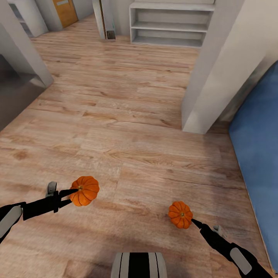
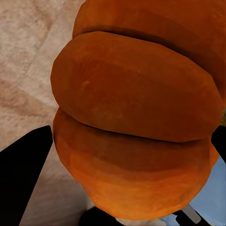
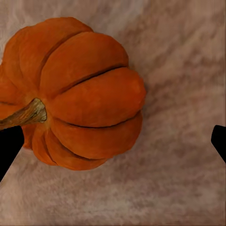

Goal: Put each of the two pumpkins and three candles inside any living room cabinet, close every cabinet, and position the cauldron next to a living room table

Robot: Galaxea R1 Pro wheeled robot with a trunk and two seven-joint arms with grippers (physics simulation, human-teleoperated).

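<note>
- Pale brown wood planks, streaked and knotted, make up the floor (image 1: 127,116) that runs from under the robot back toward a doorway.
- A white, square-edged pillar (image 1: 220,73) stands ahead on the right, and just past it a flat blue slab (image 1: 258,154) lines the right side.
- At the far end sits a low white shelf unit (image 1: 172,24) with open tiers; an orange-brown door (image 1: 65,11) shows far off on the left, and a grey-white wall corner (image 1: 23,50) juts in on the near left.
- The left gripper (image 1: 69,194), a black fork on a black arm, has its tips against the left pumpkin (image 1: 84,190), which hangs above the floor; up close in the left wrist view that pumpkin (image 2: 136,113) is a mass of fat, smooth orange ribs between dark fingers (image 2: 23,174), so the jaws look pinched on it.
- The right gripper (image 1: 195,222) points at the right pumpkin (image 1: 180,214), which sits at its tip, on the floor.
- In the right wrist view this pumpkin (image 3: 75,94) is ribbed, slightly flattened, with a tan woody stem; it lies against one black fingertip (image 3: 9,146) while the other is well apart at the far edge, so I cannot tell whether the jaws grip it.
- A grey-and-black striped part of the robot's trunk (image 1: 139,265) shows low in the head view.
</note>
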